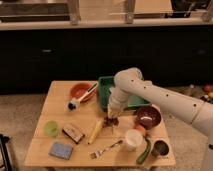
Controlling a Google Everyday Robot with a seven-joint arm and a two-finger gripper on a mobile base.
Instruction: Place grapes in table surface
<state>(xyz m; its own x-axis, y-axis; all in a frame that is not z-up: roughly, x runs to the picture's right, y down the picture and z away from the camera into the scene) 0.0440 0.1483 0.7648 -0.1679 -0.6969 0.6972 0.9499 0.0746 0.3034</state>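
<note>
at the middle of the light tan rectangular wooden worktop [57,107], the gripper [112,114] of the white robot arm [165,100] points straight down, right over the small cluster of dark reddish-purple grapes [112,121]. the grapes lie low at the worktop, just near of the green rectangular tray [104,86] and just right of a long yellow item [95,131]. we cannot tell whether the gripper grips the grapes or has let them go, since it hides their top.

the arm comes in from the right edge, bends at a rounded elbow above the tray, and drops down to the grapes.

to the left of the tray we see a round orange-red dish [78,90] with a long-handled utensil [80,99] lying across its rim. right of the grapes stands a dark maroon bowl [148,116], with a small orange-red fruit [140,129] just near of it, beside a white cup [133,139].

along the near edge lie a blue-grey rectangular pad [61,149], a silver fork [106,149], a curved green vegetable [143,152] and a dark metal cup [160,148]. a lime green cup [51,128] and a brown block [73,133] sit on the near left.
</note>
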